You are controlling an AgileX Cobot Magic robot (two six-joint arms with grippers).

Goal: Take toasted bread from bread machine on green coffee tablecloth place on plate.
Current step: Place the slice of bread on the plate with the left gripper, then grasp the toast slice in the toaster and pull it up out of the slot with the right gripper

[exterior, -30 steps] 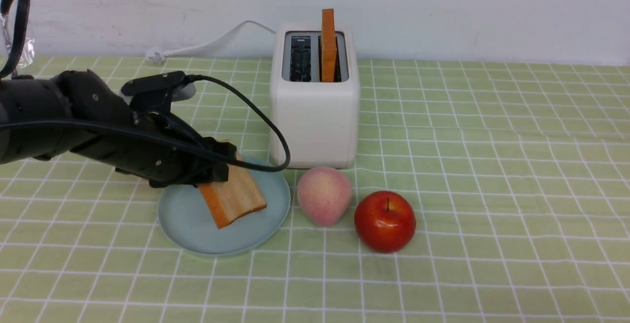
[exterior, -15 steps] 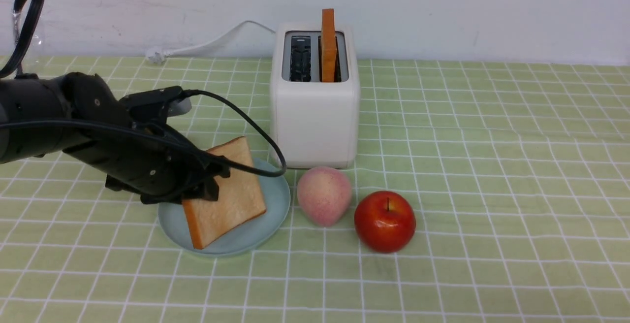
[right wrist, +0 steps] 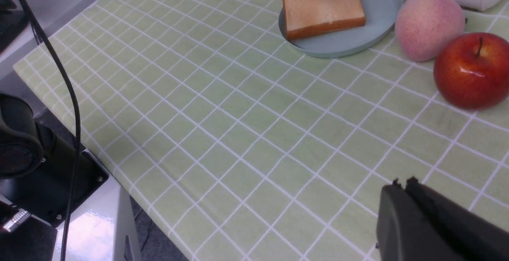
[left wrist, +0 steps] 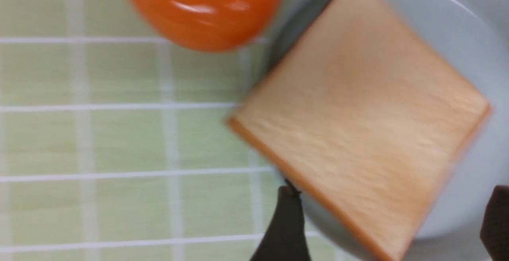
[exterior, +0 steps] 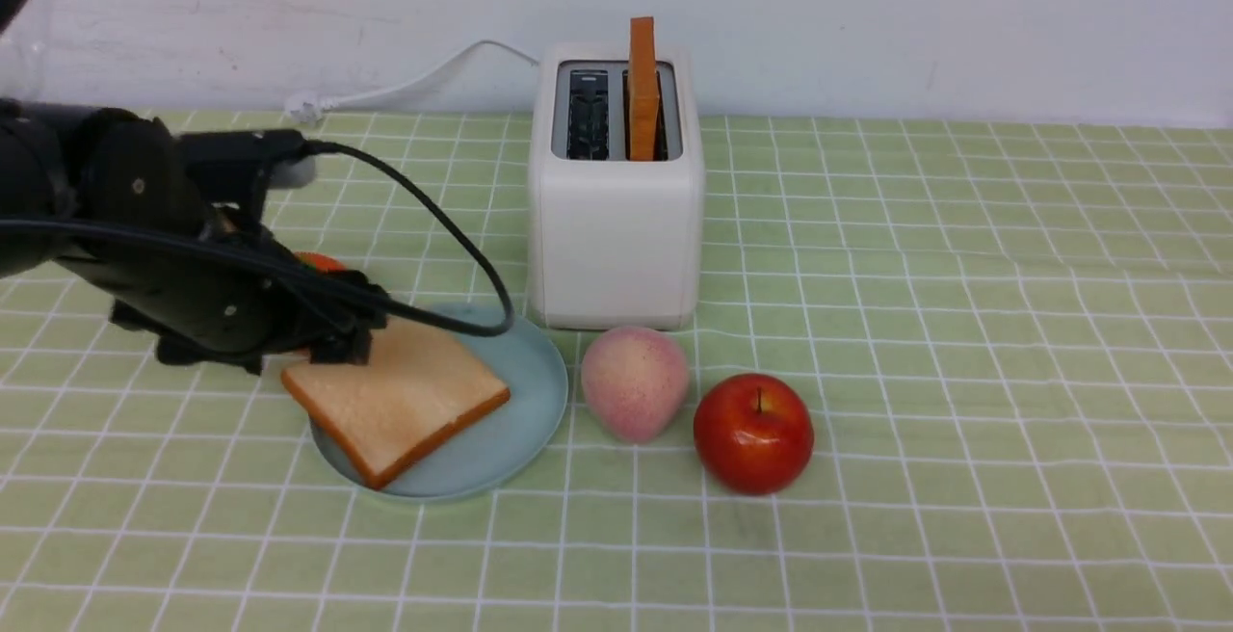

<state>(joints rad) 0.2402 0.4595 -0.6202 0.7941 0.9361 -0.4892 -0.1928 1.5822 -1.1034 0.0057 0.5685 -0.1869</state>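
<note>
One slice of toasted bread lies flat on the light-blue plate, a corner hanging over the plate's left rim. My left gripper hovers at the slice's left edge and is open. In the left wrist view the dark fingertips stand wide apart around a corner of the toast without pinching it. A second slice stands upright in the right slot of the white bread machine on the green coffee tablecloth. My right gripper is shut and empty, high over the cloth, out of the front view.
A peach and a red apple sit just right of the plate, in front of the toaster. An orange fruit lies on the cloth just beyond the plate's left side, beneath my left arm. The toaster's white cord trails to the back left.
The slice went from leaning on edge in the left gripper to lying flat on the plate. The left gripper opened wide, let go, and drew back to the left.
</note>
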